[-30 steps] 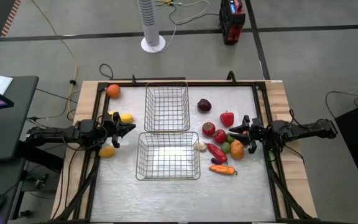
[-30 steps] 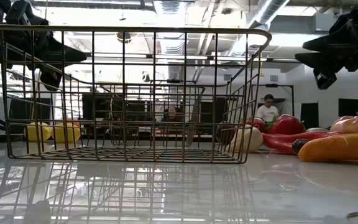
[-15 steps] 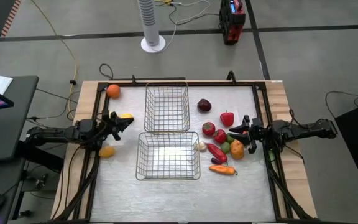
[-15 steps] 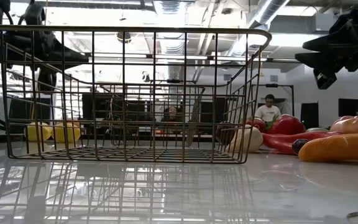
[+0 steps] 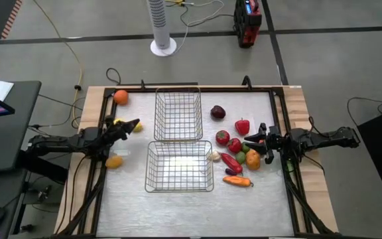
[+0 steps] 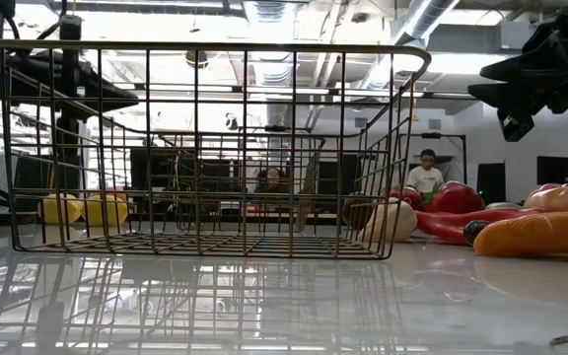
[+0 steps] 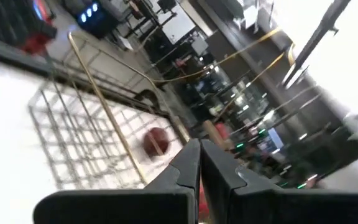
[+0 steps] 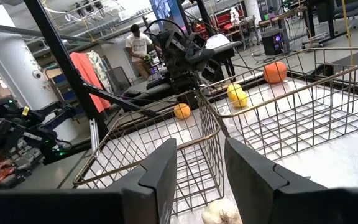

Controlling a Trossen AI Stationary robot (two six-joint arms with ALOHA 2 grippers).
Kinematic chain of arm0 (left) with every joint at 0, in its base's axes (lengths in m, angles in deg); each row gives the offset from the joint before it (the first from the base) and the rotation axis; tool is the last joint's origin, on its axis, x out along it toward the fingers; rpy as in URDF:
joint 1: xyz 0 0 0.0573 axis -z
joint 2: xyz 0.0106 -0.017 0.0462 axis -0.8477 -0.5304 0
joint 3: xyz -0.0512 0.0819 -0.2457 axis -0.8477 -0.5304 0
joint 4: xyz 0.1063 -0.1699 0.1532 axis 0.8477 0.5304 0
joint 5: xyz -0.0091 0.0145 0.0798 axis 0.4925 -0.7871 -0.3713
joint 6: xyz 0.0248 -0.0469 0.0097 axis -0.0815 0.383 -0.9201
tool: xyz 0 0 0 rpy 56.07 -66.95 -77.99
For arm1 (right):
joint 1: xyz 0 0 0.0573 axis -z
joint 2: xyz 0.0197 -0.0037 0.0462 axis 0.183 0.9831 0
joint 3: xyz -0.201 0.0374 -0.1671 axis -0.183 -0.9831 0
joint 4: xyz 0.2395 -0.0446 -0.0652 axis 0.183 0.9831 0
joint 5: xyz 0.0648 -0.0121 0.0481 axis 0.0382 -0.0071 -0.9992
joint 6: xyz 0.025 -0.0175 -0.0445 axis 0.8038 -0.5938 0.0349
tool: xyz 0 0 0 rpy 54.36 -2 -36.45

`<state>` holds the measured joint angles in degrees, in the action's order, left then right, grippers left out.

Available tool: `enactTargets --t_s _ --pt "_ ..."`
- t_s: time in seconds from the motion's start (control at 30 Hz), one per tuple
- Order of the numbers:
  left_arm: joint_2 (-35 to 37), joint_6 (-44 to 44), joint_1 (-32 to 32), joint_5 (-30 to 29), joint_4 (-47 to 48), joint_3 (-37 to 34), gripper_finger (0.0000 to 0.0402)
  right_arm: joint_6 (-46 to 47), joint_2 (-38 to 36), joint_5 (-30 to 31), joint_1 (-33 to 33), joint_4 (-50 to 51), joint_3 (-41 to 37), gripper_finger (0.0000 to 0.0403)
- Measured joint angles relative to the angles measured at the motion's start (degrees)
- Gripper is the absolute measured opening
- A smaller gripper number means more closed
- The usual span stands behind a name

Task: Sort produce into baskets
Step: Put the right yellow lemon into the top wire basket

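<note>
Bronze-coloured wire makes up both baskets, which sit one behind the other in the middle of the high view: the far basket (image 5: pixel 178 115) just above centre, the near basket (image 5: pixel 179 166) just below it, their edges close together. Both look bare inside.

My left gripper (image 5: pixel 132 125) sits at centre left of that view, raised over the table beside the far basket's left edge, fingers pressed shut on nothing, as my left wrist view (image 7: pixel 199 163) shows. A yellow piece (image 5: pixel 136 127) lies right by the tip. An orange round (image 5: pixel 121 97) rests towards the upper left, near the table's wooden edge, and a yellow-orange piece (image 5: pixel 114 161) lies lower left, beside my left arm.

My right gripper (image 5: pixel 260 138) hovers at centre right, its fingers parted a little with nothing between them; my right wrist view (image 8: pixel 199 167) shows that gap facing the near basket's corner. The rest of the produce clusters to the right of the baskets: a dark purple round (image 5: pixel 218 112) uppermost, a red pepper (image 5: pixel 243 125) below it, a red round (image 5: pixel 223 137), a red chili (image 5: pixel 231 161), a green round (image 5: pixel 241 157), an orange piece (image 5: pixel 253 160) under my right fingers, and a long orange pepper lowest. A pale garlic bulb (image 5: pixel 215 156) touches the near basket's right side.
</note>
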<state>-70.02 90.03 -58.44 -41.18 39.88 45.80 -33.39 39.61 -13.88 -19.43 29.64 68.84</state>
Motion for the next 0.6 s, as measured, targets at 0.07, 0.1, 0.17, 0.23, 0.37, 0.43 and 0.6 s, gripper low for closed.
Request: enactTargets --t_s 0.07,0.1,0.17,0.23,0.37,0.43,0.6 --pt "0.00 4.36 0.00 -0.36 0.05 -0.01 0.0000 0.01 0.00 0.00 0.01 0.00 -0.02 0.0162" --pt "0.00 5.62 -0.02 -1.26 0.15 0.00 0.0000 0.01 0.01 0.00 0.01 -0.02 0.00 0.0162" --pt "0.02 7.65 -0.05 -1.87 0.01 -0.01 0.0000 -0.01 0.01 0.01 0.00 -0.44 -0.04 0.0162" --pt "0.02 9.95 -0.07 -1.88 0.01 0.01 0.0000 0.00 0.01 0.56 0.00 -1.98 -0.18 0.0162" --pt "0.00 16.98 -0.07 -1.92 -0.24 -0.01 0.0000 0.51 0.00 2.03 0.01 -7.99 -0.26 0.0162" --pt "0.00 19.81 -0.07 -1.91 -0.97 0.00 0.0000 3.09 -0.02 2.15 0.00 -11.73 -0.26 0.0162" --pt "-0.02 14.87 -0.19 -1.41 -9.92 -0.01 0.0000 8.28 -0.01 3.23 0.00 -18.77 -0.24 0.0162"
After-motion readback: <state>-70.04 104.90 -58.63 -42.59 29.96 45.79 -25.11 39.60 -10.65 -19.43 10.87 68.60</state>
